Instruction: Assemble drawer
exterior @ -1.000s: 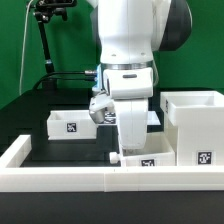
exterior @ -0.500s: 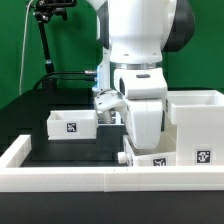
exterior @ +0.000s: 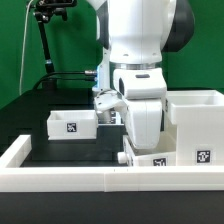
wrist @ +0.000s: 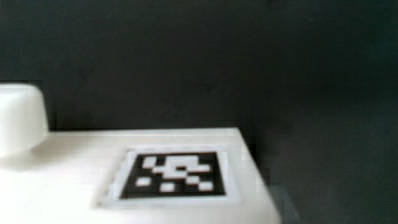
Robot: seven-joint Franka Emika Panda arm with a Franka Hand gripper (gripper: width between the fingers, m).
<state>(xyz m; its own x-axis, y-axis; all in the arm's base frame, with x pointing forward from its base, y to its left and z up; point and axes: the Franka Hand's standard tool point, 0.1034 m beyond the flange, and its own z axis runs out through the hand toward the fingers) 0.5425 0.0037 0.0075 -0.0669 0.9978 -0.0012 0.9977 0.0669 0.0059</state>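
Observation:
My gripper (exterior: 138, 152) reaches down onto a small white open-topped tray (exterior: 152, 163), which sits just behind the low front wall and beside the tall boxy housing (exterior: 196, 122) on the exterior view's right. The wrist body hides the fingertips, but the tray has travelled with the gripper, so I read it as shut on the tray's wall. The wrist view shows that tray's white face (wrist: 71, 160) and its square tag (wrist: 178, 173) very close. The second small tray (exterior: 72, 123) stands apart on the exterior view's left.
A low white border wall (exterior: 70, 180) runs along the front and up the exterior view's left side. A black stand with cables (exterior: 45, 45) stands at the back left. A rounded white part (wrist: 18, 118) shows at the wrist view's edge.
From one second ago to half a second ago the arm shifted toward the exterior view's right, and the small tray went with it, closer to the housing. Nothing has moved since.

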